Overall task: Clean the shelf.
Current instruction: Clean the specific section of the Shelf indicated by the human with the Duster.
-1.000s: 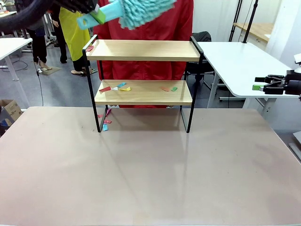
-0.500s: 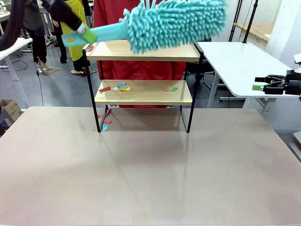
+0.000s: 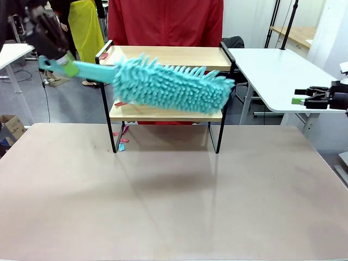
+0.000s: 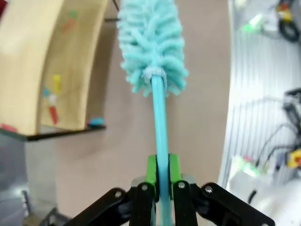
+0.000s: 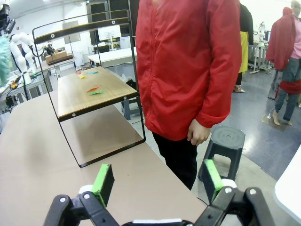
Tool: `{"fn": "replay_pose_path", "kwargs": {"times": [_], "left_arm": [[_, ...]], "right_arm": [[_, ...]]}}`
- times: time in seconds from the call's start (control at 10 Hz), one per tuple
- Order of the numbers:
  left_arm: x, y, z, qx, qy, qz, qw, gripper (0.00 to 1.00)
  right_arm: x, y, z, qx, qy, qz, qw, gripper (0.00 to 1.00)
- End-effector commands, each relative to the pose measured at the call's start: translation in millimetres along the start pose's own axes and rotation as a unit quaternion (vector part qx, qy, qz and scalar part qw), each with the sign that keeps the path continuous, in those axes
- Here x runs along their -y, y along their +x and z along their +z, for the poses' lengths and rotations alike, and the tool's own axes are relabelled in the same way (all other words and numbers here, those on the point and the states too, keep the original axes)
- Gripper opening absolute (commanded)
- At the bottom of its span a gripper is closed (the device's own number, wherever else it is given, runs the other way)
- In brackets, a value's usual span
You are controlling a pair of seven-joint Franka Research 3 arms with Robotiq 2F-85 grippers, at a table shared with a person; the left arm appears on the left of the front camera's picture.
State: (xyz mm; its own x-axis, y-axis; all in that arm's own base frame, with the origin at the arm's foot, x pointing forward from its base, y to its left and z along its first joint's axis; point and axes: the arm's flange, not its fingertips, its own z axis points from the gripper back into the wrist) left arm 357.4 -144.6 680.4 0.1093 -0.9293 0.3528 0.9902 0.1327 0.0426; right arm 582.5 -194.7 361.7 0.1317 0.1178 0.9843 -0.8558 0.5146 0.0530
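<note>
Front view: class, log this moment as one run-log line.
left gripper shut on duster | duster head across shelf front | scraps on lower board | right gripper open, far right

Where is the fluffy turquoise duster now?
Front view: the duster, held by the left gripper, hangs across the front of the two-tier wooden shelf.

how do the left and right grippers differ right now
The left gripper is shut on the teal duster; the right gripper is open and empty. The left is up beside the shelf; the right is far off to the right. Both have green pads.
</note>
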Motion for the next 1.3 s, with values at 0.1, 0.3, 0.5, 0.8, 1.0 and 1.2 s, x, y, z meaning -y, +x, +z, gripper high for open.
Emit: {"fn": "replay_pose_path", "kwargs": {"times": [0.1, 0.3, 0.5, 0.8, 1.0, 1.2], "left_arm": [[-1.0, -16.3, 2.3, -0.127, -0.017, -0.025, 0.991, 0.13], [1.0, -28.3, 3.9, -0.236, -0.02, -0.029, 0.971, 0.13], [0.0, -36.8, 3.6, -0.273, -0.021, -0.022, 0.961, 0.13], [2.2, -40.0, -3.5, -0.269, -0.02, -0.012, 0.963, 0.13], [2.2, -40.0, -3.5, -0.269, -0.02, -0.012, 0.963, 0.13], [2.2, -40.0, -3.5, -0.269, -0.02, -0.012, 0.963, 0.13]], "right_arm": [[-1.3, 8.0, -0.7, -0.005, -0.007, -0.007, 1.0, 1.0], [-1.3, 8.0, -0.7, -0.005, -0.007, -0.007, 1.0, 1.0], [-1.3, 8.0, -0.7, -0.005, -0.007, -0.007, 1.0, 1.0], [-1.3, 8.0, -0.7, -0.005, -0.007, -0.007, 1.0, 1.0], [-1.3, 8.0, -0.7, -0.005, -0.007, -0.007, 1.0, 1.0], [-1.3, 8.0, -0.7, -0.005, -0.007, -0.007, 1.0, 1.0]]}}
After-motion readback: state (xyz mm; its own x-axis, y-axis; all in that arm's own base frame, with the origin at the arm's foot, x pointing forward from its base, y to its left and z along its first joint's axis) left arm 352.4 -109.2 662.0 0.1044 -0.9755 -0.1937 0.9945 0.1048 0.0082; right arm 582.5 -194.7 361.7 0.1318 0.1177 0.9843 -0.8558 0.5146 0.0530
